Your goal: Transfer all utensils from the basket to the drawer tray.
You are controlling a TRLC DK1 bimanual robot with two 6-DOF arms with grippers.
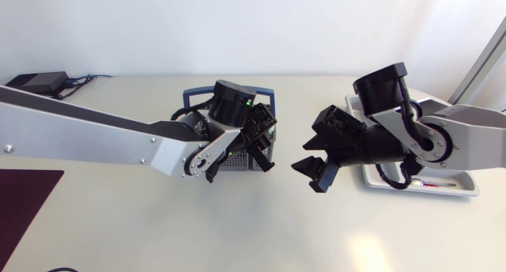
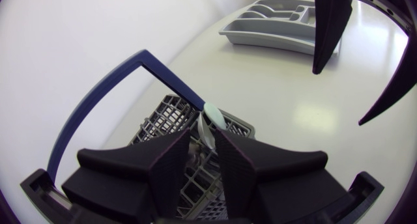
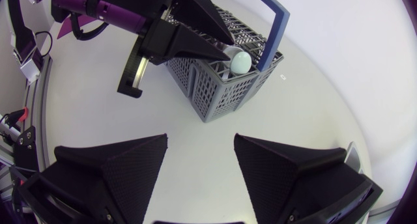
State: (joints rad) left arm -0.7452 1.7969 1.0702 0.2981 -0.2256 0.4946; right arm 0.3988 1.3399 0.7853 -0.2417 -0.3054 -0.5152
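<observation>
A grey mesh basket [image 1: 234,160] with a blue handle [image 2: 98,100] stands at the table's middle. My left gripper [image 1: 257,149] hangs over it. In the left wrist view its fingers [image 2: 172,165] stand narrowly apart around a pale green utensil [image 2: 213,116] that sticks up out of the basket [image 2: 163,116]; I see no touch from both sides. The right wrist view shows the same utensil [image 3: 240,61] at the basket's [image 3: 215,94] corner. My right gripper [image 1: 311,165] is open and empty, just right of the basket, with the grey drawer tray [image 1: 466,194] behind it.
The drawer tray [image 2: 273,22] has several compartments; something with a red part [image 1: 431,185] lies in it. A black box with cables [image 1: 35,82] sits at the back left. A dark mat [image 1: 24,201] covers the front left corner.
</observation>
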